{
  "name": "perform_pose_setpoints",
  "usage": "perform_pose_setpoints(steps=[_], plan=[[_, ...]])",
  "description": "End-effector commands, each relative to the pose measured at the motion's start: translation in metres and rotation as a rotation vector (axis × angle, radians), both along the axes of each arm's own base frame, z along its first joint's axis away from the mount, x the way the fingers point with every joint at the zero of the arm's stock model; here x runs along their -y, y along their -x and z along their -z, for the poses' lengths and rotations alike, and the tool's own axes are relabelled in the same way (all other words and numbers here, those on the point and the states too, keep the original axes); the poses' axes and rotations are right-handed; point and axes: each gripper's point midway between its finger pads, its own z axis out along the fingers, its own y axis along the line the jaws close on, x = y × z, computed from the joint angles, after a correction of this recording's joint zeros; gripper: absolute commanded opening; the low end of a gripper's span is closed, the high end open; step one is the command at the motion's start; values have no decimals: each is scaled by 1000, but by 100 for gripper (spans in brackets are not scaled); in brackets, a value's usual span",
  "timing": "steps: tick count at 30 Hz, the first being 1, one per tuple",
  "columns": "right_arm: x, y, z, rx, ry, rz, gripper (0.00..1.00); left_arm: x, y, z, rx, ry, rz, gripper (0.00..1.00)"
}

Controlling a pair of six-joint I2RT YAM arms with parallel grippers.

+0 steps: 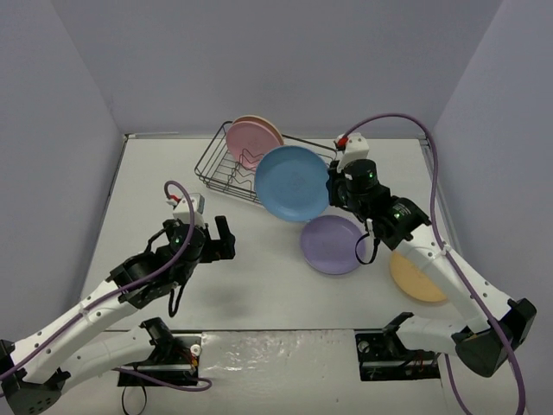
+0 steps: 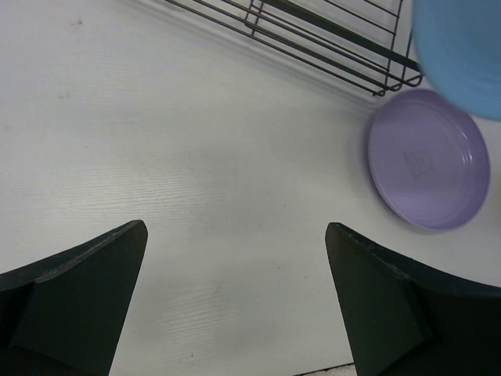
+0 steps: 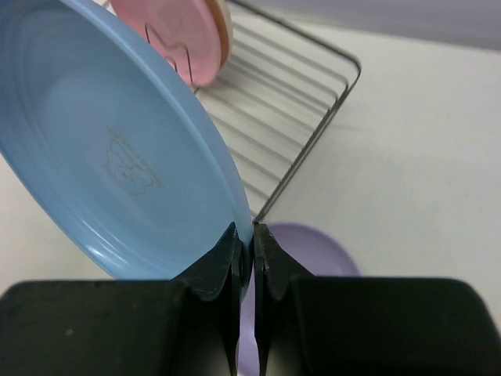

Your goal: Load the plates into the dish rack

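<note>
Right hand (image 3: pixel 244 239) clamps the blue plate (image 3: pixel 117 149) by its thin rim: light, stiff, probably slick plastic. Left hand (image 2: pixel 235 235) gapes, empty.

The pink plate (image 1: pixel 255 138) stands in the dish rack (image 1: pixel 218 169), blue plate (image 1: pixel 292 183) tilted beside it, lilac plate (image 1: pixel 333 245) and orange plate (image 1: pixel 418 284) flat.

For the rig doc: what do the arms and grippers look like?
White links and black joints on left arm and right arm; a purple cable looped along each. Green lights on right arm. On left gripper and right gripper, fingers are matte black wedges.
</note>
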Motion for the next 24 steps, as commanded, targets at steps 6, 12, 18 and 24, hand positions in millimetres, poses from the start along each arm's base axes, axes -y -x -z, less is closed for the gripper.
perform_pose_setpoints(steps=[6,12,18,24], plan=[[-27,-82,-104,338,81,93,0,-24,-29,22,-89,102,-108,97],[-53,-126,-135,493,273,165,0,-40,-40,34,-113,96,-162,97],[-85,-172,-123,583,494,210,0,-51,-48,43,-141,88,-205,97],[-99,-199,-88,592,610,300,0,-51,-51,45,-139,96,-198,97]])
